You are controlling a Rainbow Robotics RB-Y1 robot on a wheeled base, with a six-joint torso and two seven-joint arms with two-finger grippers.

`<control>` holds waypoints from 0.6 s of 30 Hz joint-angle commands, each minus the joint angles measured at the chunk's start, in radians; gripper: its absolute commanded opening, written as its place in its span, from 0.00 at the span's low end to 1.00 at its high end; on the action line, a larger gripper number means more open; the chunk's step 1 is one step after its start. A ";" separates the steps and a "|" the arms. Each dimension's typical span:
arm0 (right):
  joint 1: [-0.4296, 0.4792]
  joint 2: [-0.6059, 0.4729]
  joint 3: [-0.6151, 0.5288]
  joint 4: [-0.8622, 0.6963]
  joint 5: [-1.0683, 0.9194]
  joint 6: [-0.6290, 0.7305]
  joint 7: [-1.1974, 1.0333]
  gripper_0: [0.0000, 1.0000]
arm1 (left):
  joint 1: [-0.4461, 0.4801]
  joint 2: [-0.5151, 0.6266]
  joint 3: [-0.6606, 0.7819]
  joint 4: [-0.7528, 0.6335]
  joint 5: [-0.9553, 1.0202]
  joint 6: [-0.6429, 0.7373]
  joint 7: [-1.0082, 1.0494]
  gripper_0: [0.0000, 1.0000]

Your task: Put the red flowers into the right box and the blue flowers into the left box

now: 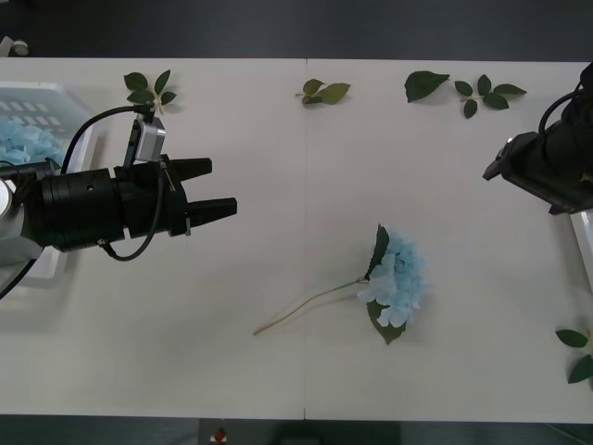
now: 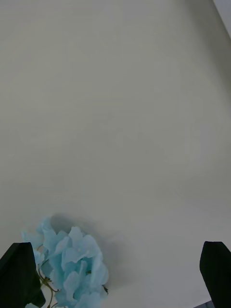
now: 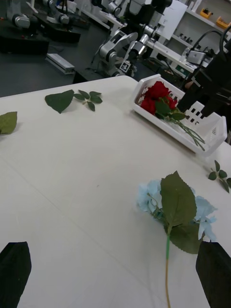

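Observation:
One blue flower (image 1: 398, 278) lies on the table right of centre, its stem pointing left. My left gripper (image 1: 208, 190) hovers open and empty well to its left, black fingers aimed at it; in the left wrist view the blue flower (image 3: 178, 207) lies ahead of the gripper (image 3: 115, 250). The left box (image 1: 56, 93) at the left edge holds more blue flowers (image 1: 18, 139). My right arm (image 1: 547, 167) hangs at the right edge. Its gripper (image 2: 118, 250) is open above the table, with the blue flower (image 2: 72, 264) well below and to its left. Red flowers (image 3: 159, 96) lie in the right box (image 3: 207, 130).
Loose green leaf sprigs lie along the far edge (image 1: 148, 88), (image 1: 322, 91), (image 1: 426, 83), (image 1: 486, 93), and another sprig (image 1: 579, 352) at the near right. The right box's rim (image 1: 584, 241) shows at the right edge. Bare table surrounds the flower.

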 commanded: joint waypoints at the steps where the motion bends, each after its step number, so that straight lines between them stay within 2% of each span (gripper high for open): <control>1: 0.045 0.006 0.003 -0.106 0.013 -0.023 -0.081 1.00 | -0.018 0.027 0.023 -0.021 0.014 0.006 -0.032 1.00; 3: 0.115 0.006 0.004 -0.172 0.022 -0.074 -0.113 1.00 | -0.018 0.027 0.023 -0.021 0.017 0.006 -0.032 1.00; 7: 0.209 0.032 0.004 -0.273 0.082 -0.079 -0.128 1.00 | -0.018 0.027 0.023 -0.022 0.020 0.006 -0.032 1.00; 15: 0.327 0.101 0.006 -0.396 0.184 -0.074 -0.145 1.00 | -0.018 0.027 0.023 -0.022 0.028 0.006 -0.032 1.00; 18: 0.327 0.130 0.006 -0.411 0.197 -0.020 -0.156 1.00 | -0.018 0.027 0.023 -0.021 0.028 0.006 -0.032 1.00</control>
